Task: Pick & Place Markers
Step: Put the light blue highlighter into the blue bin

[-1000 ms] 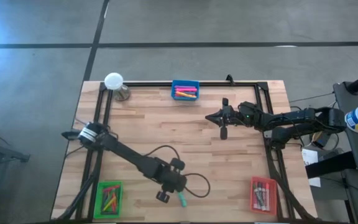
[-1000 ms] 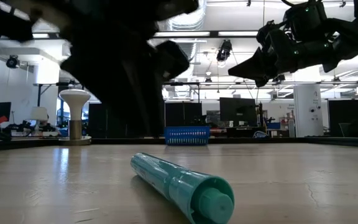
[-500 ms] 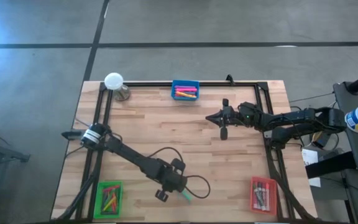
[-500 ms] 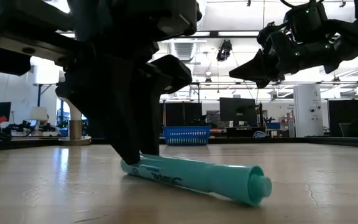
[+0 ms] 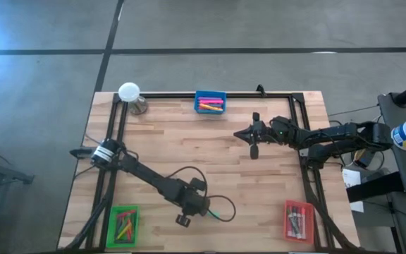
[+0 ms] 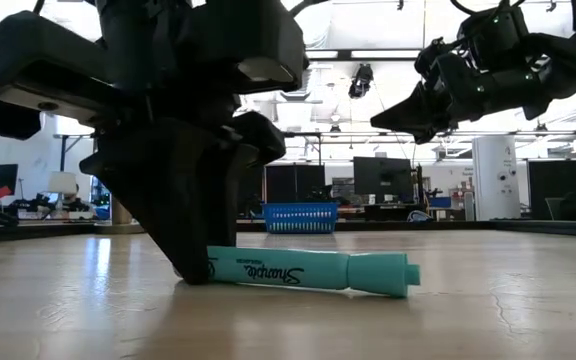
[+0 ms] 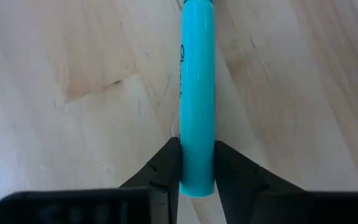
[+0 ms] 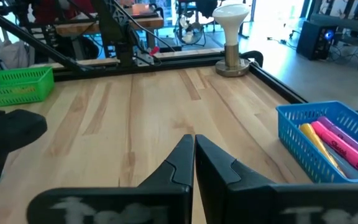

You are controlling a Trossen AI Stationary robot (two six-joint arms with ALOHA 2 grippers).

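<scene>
At the table's (image 5: 259, 190) near edge, between the green tray (image 5: 124, 224) and red tray (image 5: 298, 219), the left gripper (image 7: 197, 163) is pinching a teal marker (image 6: 308, 272) by its tail end w/ both fingers (image 7: 166, 165). The marker is lying flat on the wood, cap pointing away from the gripper. The right gripper (image 8: 194, 149) is hovering above the table's far-right part, near the blue tray (image 5: 210, 103) holding pink & yellow markers (image 8: 335, 146), fingers pressed together, carrying nothing.
</scene>
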